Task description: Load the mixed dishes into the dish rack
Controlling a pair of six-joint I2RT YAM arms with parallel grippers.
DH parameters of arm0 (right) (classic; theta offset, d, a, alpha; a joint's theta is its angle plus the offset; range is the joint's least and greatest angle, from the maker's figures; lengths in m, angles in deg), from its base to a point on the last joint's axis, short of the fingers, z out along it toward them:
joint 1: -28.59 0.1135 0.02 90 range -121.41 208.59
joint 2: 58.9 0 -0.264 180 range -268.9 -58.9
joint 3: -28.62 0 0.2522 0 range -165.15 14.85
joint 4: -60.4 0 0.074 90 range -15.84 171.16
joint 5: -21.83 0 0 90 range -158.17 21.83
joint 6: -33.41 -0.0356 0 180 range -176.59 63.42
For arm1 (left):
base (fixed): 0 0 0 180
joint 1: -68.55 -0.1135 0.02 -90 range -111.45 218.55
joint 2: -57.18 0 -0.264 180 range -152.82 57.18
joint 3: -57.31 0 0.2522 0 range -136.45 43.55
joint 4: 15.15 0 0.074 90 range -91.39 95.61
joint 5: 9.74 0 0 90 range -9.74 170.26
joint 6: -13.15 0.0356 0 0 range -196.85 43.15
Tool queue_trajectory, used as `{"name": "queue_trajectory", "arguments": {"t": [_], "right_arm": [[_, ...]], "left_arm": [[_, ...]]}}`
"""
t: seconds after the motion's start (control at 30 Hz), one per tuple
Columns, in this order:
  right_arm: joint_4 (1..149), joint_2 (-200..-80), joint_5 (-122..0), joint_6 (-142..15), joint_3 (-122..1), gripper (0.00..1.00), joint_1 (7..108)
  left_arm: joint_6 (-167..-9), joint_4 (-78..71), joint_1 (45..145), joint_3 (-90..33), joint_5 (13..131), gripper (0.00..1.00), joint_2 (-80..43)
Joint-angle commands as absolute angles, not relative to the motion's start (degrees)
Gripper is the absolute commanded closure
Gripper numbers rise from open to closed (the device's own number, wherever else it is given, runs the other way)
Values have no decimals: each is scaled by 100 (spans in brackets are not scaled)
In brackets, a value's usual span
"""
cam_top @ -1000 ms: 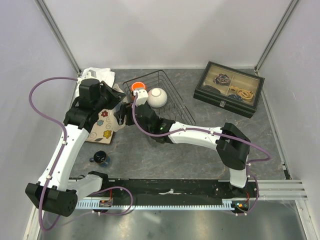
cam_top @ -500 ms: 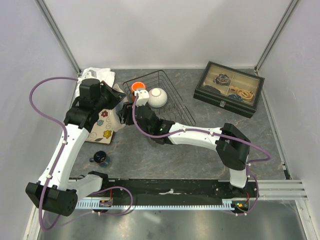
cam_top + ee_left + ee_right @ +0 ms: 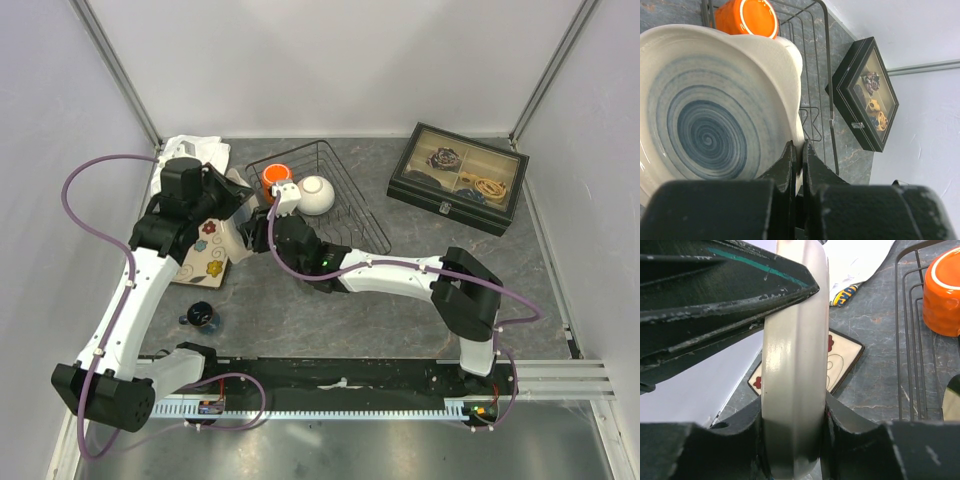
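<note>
Grey table (image 3: 300,320); L pincer (image 3: 797,152), R pincer (image 3: 792,415) grip plate (image 3: 705,115); swirl L-cam only

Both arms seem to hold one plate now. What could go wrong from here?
1. The left gripper and right gripper both clamp the round plate; if one pulls before the other opens, it may slip or twist.
2. Dropped, it could hit the square flowered plate on the table.
3. The orange mug and white bowl sit in the dish rack, so inserting may bump them.
</note>
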State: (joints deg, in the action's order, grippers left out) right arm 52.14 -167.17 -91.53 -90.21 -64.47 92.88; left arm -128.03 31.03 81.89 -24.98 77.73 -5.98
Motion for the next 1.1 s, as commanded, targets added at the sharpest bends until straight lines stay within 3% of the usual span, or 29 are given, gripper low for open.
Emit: {"name": "queue_trajectory", "arguments": {"t": [0.0, 0.13, 0.37, 0.47, 0.73, 0.83, 1.07], "right_arm": [[5113, -16376, -9199, -8972, -6302, 100, 9292], [5087, -16244, -9295, -8972, -6188, 100, 9292], [5157, -16103, -9313, -8937, -6179, 100, 9284], [5148, -16033, -9340, -8937, -6152, 100, 9266], [5175, -15822, -9085, -8823, -6100, 100, 9213], [5192, -15682, -8761, -8587, -6143, 100, 9213], [6131, -15049, -8688, -7910, -6600, 100, 9204]], "left_arm": [[-12950, 2076, 8182, -2650, 7727, 94, -382], [-12958, 2049, 8173, -2606, 7709, 78, -373], [-12950, 2067, 8182, -2615, 7735, 36, -382], [-12915, 2120, 8182, -2641, 7753, 26, -399], [-12458, 2602, 8173, -3018, 8182, 20, -171], [-12046, 2989, 8164, -3326, 8420, 13, -66], [-11544, 3631, 8164, -3423, 8877, 5, 505]]}}
